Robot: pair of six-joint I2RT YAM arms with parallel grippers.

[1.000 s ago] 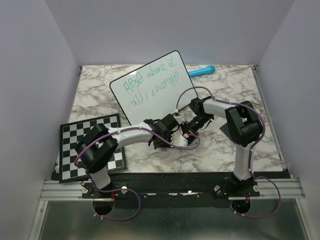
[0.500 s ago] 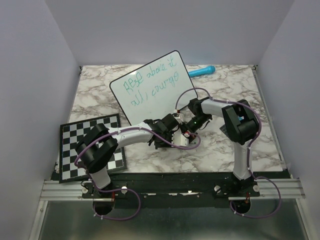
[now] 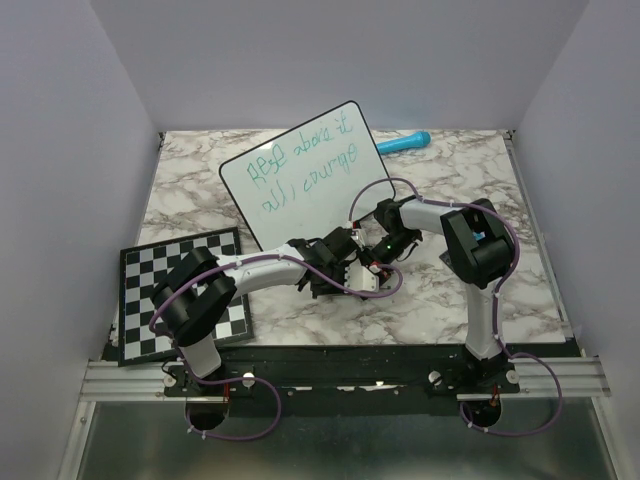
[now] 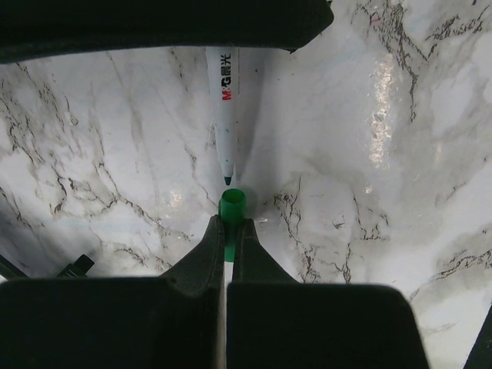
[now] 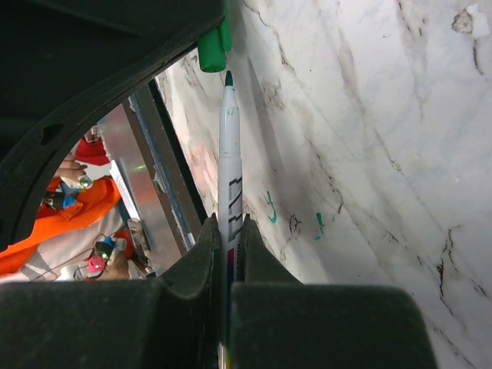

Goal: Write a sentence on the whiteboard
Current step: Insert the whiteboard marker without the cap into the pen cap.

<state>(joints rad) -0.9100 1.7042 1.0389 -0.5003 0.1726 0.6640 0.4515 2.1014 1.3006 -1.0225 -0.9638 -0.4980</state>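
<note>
The left arm (image 3: 265, 268) and right arm (image 3: 440, 215) bend inward, wrists nearly meeting. The left gripper (image 4: 229, 229) pinches a green cap (image 4: 232, 206). The right gripper (image 5: 228, 231), facing it, clamps a marker (image 5: 230, 154).

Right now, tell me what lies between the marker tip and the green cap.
Nothing; the left wrist view shows only bare marble table between the marker and the green cap.

Whiteboard (image 3: 310, 205) blocks rear centre, checkerboard (image 3: 150, 270) near left; marble (image 3: 535, 215) bare right
</note>
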